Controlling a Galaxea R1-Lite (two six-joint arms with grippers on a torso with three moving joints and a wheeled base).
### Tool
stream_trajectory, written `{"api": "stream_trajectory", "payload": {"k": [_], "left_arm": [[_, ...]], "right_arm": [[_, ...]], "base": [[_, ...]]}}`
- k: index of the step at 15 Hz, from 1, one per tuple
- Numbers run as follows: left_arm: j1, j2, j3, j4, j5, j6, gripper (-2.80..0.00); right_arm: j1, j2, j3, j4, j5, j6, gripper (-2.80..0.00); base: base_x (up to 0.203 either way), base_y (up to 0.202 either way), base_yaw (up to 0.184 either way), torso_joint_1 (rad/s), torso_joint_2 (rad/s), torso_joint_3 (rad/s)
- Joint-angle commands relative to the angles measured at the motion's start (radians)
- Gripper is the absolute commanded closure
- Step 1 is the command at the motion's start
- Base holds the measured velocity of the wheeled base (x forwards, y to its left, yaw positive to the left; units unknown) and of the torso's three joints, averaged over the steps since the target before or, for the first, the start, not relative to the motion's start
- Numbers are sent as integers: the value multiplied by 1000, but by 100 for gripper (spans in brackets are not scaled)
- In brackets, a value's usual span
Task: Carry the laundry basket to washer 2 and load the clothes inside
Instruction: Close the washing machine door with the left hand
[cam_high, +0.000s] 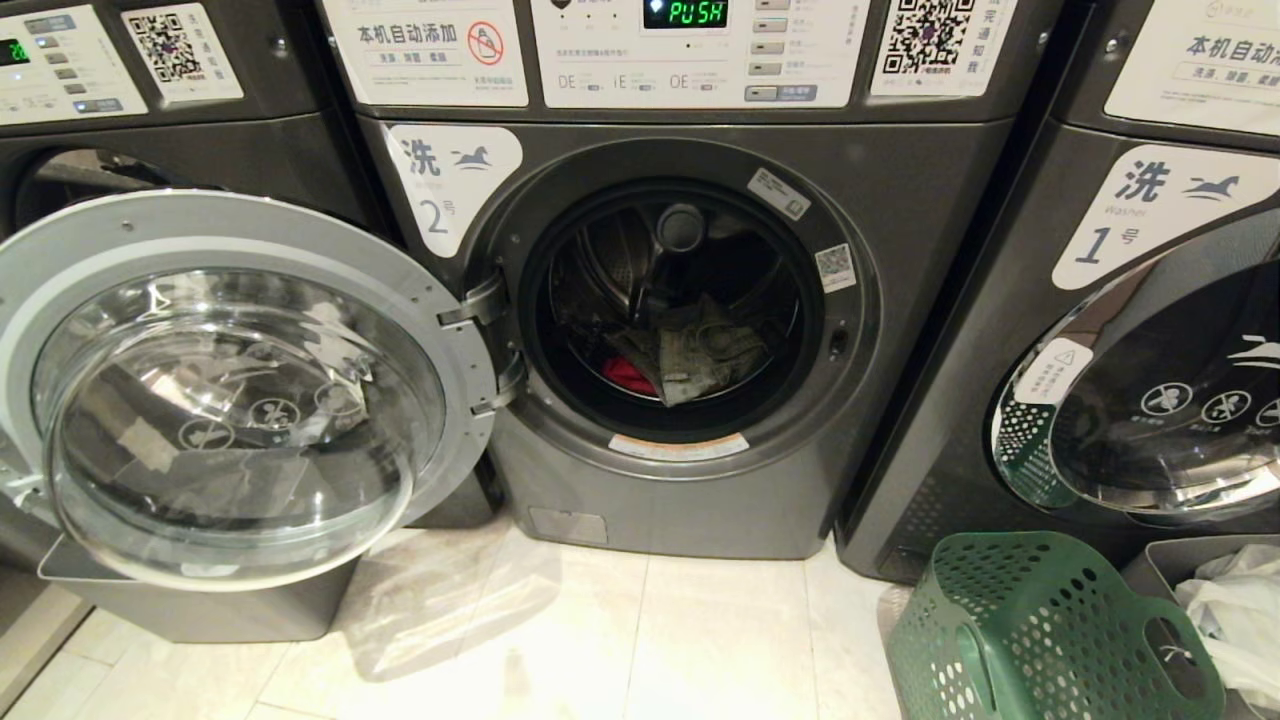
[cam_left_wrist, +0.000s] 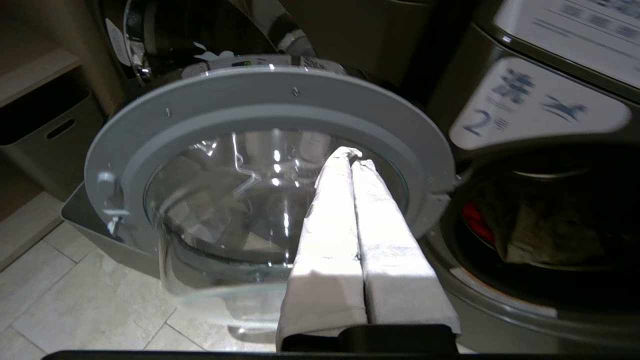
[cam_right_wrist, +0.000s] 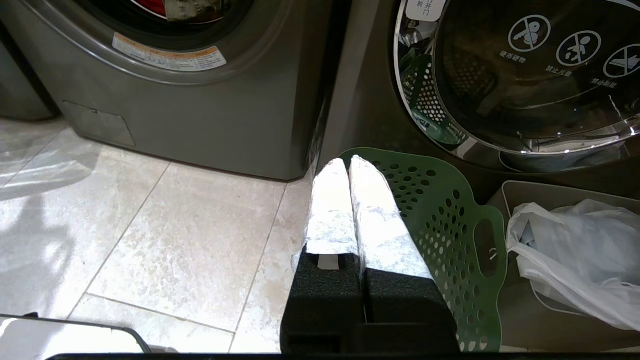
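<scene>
Our left gripper (cam_left_wrist: 352, 156) has its fingers pressed together, empty, in front of the swung-open door (cam_left_wrist: 270, 165) of washer 2 (cam_high: 700, 300); only its wrist view shows this. Our right gripper (cam_right_wrist: 347, 162), also closed and empty, hangs over the floor beside the laundry basket (cam_right_wrist: 445, 225), which stands upright before washer 1 (cam_high: 1150, 330). The head view shows neither arm, but the clothes (cam_high: 690, 355) lie inside the drum

Pale beige stone-look floor tiles (cam_high: 620, 640) with thin grout lines reflect soft light. A plain grey plastic bin (cam_high: 1160, 560) holding a crumpled white plastic bag (cam_high: 1235, 610) stands at right.
</scene>
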Motion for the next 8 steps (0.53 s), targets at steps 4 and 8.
{"api": "stream_trajectory", "payload": {"k": [4, 8], "left_arm": [[225, 513, -322, -80, -205, 7, 0], [304, 688, -520, -147, -363, 4, 0]], "right_arm": [[0, 2, 0, 0, 1, 9, 0], [0, 2, 0, 0, -1, 32, 0]], "base": [[0, 0, 0, 0, 0, 0], [0, 0, 0, 0, 0, 0]]}}
